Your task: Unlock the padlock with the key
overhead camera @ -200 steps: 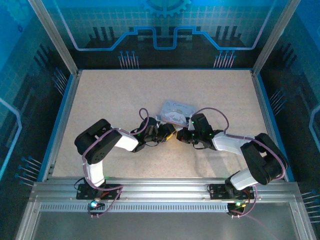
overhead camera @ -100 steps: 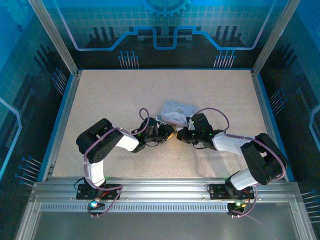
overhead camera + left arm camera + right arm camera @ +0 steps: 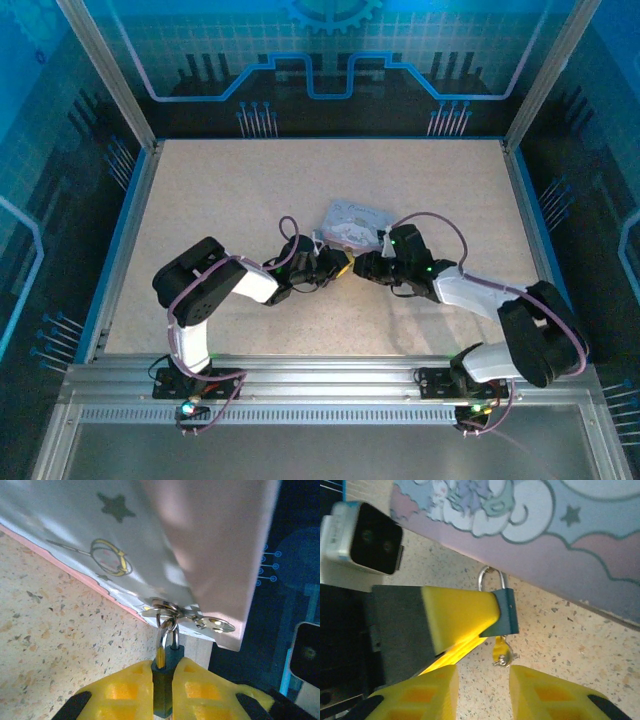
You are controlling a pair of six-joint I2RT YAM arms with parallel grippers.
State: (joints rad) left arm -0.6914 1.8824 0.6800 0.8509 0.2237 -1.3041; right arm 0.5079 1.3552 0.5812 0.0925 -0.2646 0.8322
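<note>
**Tin box** [image 3: 352, 222]: pale lavender-blue, lying flat near the middle of the worktop [image 3: 220, 200], turned at an angle to its edges.
**Lid print:** cartoon figures on white clouds [image 3: 520, 522], dark stars [image 3: 116, 507] and a pink band along the rim.
**Silvery latch** [image 3: 200, 620]: projects from the box's edge, close above the surface.
**Worktop:** beige, finely speckled, bordered by a blue strip [image 3: 125, 235].
**Aluminium rail** [image 3: 330, 385]: runs along the near edge.
**Back wall** [image 3: 330, 50]: glossy panels bearing a blue circuit pattern.
</note>
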